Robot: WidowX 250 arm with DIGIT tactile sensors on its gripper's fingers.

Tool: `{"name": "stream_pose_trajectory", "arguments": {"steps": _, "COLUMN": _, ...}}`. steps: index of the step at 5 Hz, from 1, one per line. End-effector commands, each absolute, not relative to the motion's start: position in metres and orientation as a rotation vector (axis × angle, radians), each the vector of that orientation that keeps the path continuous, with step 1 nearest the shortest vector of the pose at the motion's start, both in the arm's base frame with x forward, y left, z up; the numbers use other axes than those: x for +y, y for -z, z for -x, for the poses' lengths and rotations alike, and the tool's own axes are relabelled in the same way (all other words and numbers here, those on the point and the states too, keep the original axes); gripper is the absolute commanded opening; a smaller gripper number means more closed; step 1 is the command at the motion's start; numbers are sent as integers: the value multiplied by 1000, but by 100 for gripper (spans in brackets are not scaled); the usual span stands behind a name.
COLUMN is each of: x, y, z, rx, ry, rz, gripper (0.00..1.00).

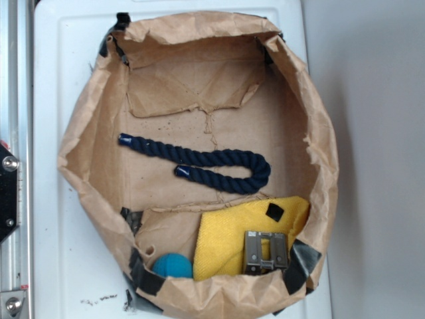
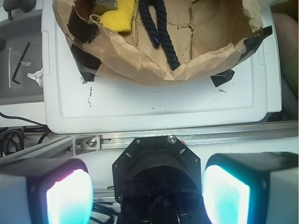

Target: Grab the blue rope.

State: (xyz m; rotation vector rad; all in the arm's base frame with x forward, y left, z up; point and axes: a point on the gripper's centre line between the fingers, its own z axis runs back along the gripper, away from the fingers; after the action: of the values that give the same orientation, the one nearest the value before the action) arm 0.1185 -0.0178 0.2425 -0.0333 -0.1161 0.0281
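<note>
A crumpled brown paper bag (image 1: pixel 93 166), its rim rolled down and patched with black tape, sits open on a white plastic lid (image 1: pixel 53 80). Its floor is creased, torn paper dusted with dark specks. On that floor lies one blue rope (image 1: pixel 219 163): thick, twisted, dark navy, folded into a hairpin with the bend to the right and both brighter blue capped ends pointing left, roughly mid-bag. In the wrist view the same rope (image 2: pixel 161 28) shows as two strands running toward the bag's rim.

Below the rope in the exterior view lies one yellow cloth (image 1: pixel 229 242), soft and woven, carrying a small black square patch. One grey metal buckle-like piece (image 1: pixel 265 251) rests on the cloth's lower edge. One small teal ball (image 1: pixel 174 266), smooth and round, sits left of the cloth in the bag's corner.

The gripper (image 2: pixel 147 189) hangs outside the bag, over an aluminium rail (image 2: pixel 187 138), well apart from the rope. Its two pads glow cyan, spread wide, holding and touching nothing.
</note>
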Motion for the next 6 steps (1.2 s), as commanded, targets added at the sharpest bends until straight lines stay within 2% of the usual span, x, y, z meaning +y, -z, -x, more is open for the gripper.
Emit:
{"name": "stream_pose_trajectory", "arguments": {"steps": 1, "x": -18, "y": -243, "z": -119, "rx": -116, "ry": -28, "rz": 33, "gripper": 100}}
{"name": "stream_pose_trajectory", "arguments": {"steps": 2, "x": 11, "y": -235, "z": -169, "rx": -144, "ry": -15, "rz": 24, "gripper": 100}}
{"name": "stream_pose_trajectory", "arguments": {"steps": 3, "x": 56, "y": -208, "z": -221, "rx": -201, "ry": 80, "rz": 10, "gripper": 100}}
{"name": "stream_pose_trajectory", "arguments": {"steps": 4, "x": 92, "y": -193, "z": -279, "rx": -280, "ry": 227, "rz": 21, "gripper": 100}}
{"name": "stream_pose_trajectory", "arguments": {"steps": 5, "x": 98, "y": -171, "z": -334, "rx": -309, "ry": 390, "rz": -60, "gripper": 100}}
{"name": "stream_pose_trajectory", "arguments": {"steps": 6, "x": 75, "y": -151, "z": -385, "rx": -288, "ry": 443, "rz": -80, "gripper": 100}}
